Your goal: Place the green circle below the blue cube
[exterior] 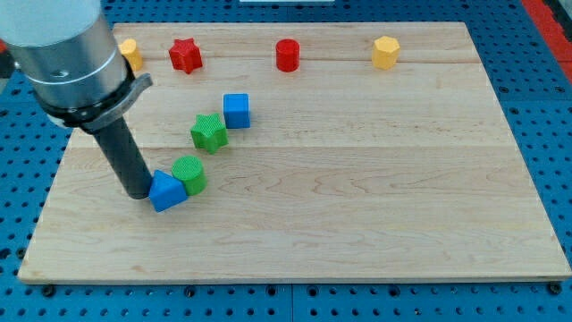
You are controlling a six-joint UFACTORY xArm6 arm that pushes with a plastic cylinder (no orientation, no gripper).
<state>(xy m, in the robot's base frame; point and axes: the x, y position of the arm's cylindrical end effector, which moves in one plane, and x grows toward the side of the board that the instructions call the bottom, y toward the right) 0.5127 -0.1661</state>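
Observation:
The green circle (189, 173) lies on the wooden board (357, 179) at the view's left of centre. The blue cube (236, 110) sits above and to the right of it. A green star (208, 131) lies between them, touching the cube's lower left. My tip (137, 191) rests on the board at the left, pressed against a blue triangular block (166, 191). That blue block touches the green circle's lower left side.
Along the view's top edge of the board sit a yellow block (130, 53) partly hidden by the arm, a red star (186, 55), a red cylinder (287, 55) and a yellow hexagon (385, 52). The arm's grey body (67, 54) fills the top left.

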